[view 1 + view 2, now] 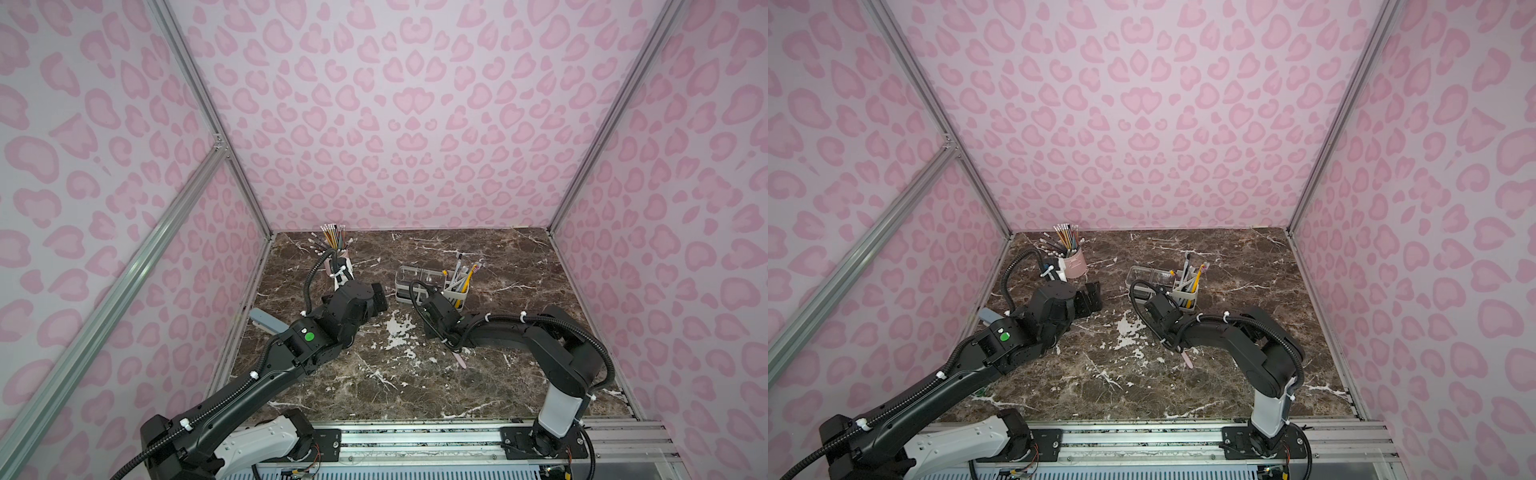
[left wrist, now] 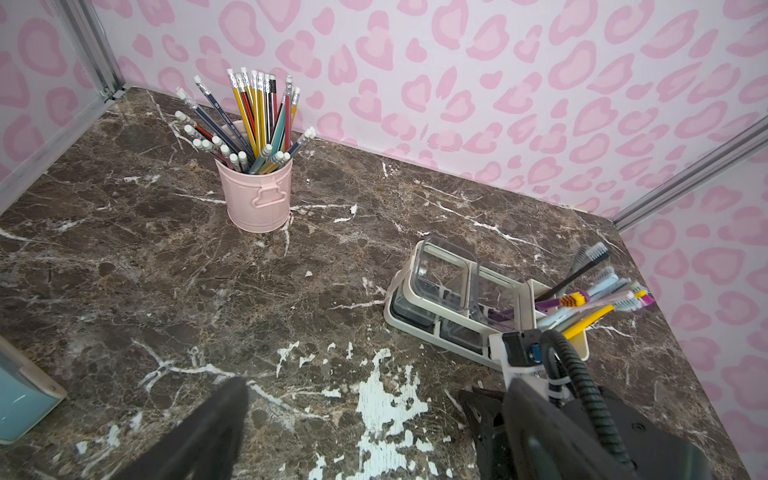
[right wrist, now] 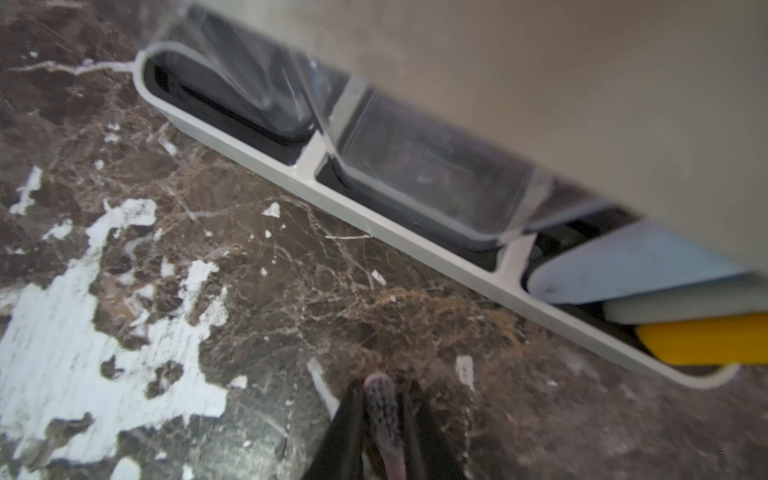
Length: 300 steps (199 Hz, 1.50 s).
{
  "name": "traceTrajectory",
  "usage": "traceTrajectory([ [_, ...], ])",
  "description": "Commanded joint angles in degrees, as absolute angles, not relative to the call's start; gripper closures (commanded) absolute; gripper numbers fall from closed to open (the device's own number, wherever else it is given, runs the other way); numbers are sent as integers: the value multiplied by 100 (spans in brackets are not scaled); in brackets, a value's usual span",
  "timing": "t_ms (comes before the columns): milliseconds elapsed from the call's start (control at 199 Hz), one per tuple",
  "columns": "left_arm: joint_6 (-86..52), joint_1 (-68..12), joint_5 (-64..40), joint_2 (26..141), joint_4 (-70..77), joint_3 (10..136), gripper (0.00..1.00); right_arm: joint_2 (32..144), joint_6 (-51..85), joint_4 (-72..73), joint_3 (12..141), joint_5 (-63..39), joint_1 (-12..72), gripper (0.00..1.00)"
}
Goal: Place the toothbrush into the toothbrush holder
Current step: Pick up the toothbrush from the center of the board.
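Observation:
The toothbrush shows in the right wrist view as a pink neck and a speckled bristle head between the two dark fingers of my right gripper, which is closing on it. In both top views only its pink handle end pokes out under the right arm. The toothbrush holder, a white caddy with two clear boxes and a compartment full of brushes, stands just beyond that gripper. My left gripper hovers open and empty to the holder's left.
A pink cup of pencils stands at the back left. A pale blue object lies by the left wall. Patterned walls close the marble table on three sides.

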<state>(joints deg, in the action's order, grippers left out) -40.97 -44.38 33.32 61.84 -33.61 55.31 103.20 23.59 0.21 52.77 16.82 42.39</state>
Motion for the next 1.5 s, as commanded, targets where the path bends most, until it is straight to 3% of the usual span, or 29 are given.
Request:
traceTrajectory([
  [0, -4173, -4438, 3401, 6164, -3277, 5539, 2, 10228, 2388, -57, 5292, 1756, 4235, 81],
  [241, -4174, -4435, 3402, 6158, -3278, 5530, 2, 10173, 2385, -9, 5355, 1591, 4241, 93],
  [436, -4179, -4434, 3388, 6128, -3295, 5503, 2, 10071, 2400, 6, 5300, 1552, 4237, 94],
  [687, -4172, -4437, 3375, 6168, -3282, 5527, 2, 10090, 2328, -35, 5364, 1503, 4238, 73],
  [823, -4174, -4438, 3392, 6127, -3278, 5497, 2, 10133, 2297, -72, 5418, 1551, 4224, 71],
  [973, -4171, -4431, 3385, 6132, -3260, 5493, 2, 10186, 2222, -106, 5433, 1595, 4212, 61],
  [1500, -4184, -4438, 3390, 6128, -3252, 5473, 2, 10595, 2340, -419, 5700, 1660, 4206, 70],
])
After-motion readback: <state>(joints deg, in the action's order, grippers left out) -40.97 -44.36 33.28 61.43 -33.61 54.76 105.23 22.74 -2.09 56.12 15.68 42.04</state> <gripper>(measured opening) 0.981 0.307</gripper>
